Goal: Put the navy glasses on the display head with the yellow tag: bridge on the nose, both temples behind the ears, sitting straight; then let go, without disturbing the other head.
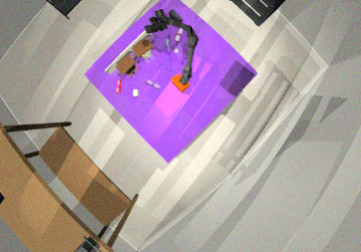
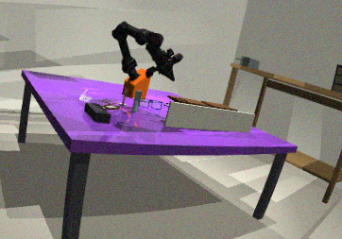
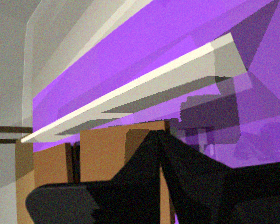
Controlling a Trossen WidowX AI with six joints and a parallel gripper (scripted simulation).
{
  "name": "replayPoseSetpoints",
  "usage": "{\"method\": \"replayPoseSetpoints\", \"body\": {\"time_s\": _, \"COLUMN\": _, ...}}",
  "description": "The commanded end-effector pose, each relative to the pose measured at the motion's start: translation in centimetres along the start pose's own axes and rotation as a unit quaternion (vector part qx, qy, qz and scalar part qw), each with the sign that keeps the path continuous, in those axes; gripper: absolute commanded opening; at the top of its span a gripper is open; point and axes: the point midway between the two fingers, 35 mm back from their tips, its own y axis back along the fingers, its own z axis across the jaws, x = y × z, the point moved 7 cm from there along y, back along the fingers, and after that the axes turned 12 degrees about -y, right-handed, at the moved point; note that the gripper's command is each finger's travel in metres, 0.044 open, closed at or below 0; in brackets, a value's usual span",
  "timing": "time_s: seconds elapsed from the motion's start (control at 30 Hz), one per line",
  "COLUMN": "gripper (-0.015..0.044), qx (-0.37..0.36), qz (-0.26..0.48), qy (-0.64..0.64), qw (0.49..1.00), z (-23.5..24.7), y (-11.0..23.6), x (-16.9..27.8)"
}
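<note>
My gripper (image 1: 151, 28) (image 2: 171, 76) (image 3: 156, 136) is shut with nothing between the fingers. It hangs tilted downward in the air, above the front of the purple table (image 1: 199, 111) (image 2: 118, 140) and near the low white wall (image 2: 208, 117) (image 3: 141, 86). A pair of thin-framed glasses (image 2: 152, 104) lies flat on the table beside a grey upright post (image 2: 137, 100), well below the gripper. I cannot tell its colour. I cannot make out the display heads or a yellow tag in any view.
Brown blocks (image 1: 142, 46) (image 3: 106, 150) stand beside the low white wall. A dark case (image 2: 96, 112) lies near the table's front. A red item (image 1: 119, 86), a white item (image 1: 135, 93) and a pale item (image 1: 153, 84) lie on the table. The arm's orange base (image 1: 180, 84) (image 2: 137, 83) stands mid-table.
</note>
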Motion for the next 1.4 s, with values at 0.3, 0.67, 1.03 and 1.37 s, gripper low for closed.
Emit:
{"method": "replayPoseSetpoints", "body": {"time_s": 0.3, "gripper": 0.0, "qx": 0.354, "qz": 0.197, "qy": 0.092, "qw": 0.91, "z": -3.2, "y": 3.5, "x": 6.2}}
{"method": "replayPoseSetpoints", "body": {"time_s": 0.67, "gripper": 0.0, "qx": 0.354, "qz": 0.197, "qy": 0.092, "qw": 0.91, "z": -3.2, "y": 3.5, "x": 6.2}}
{"method": "replayPoseSetpoints", "body": {"time_s": 1.03, "gripper": 0.0, "qx": 0.354, "qz": 0.197, "qy": 0.092, "qw": 0.91, "z": -4.1, "y": 2.5, "x": 6.5}}
{"method": "replayPoseSetpoints", "body": {"time_s": 1.37, "gripper": 0.0, "qx": 0.354, "qz": 0.197, "qy": 0.092, "qw": 0.91, "z": -5.2, "y": 1.4, "x": 7.0}}
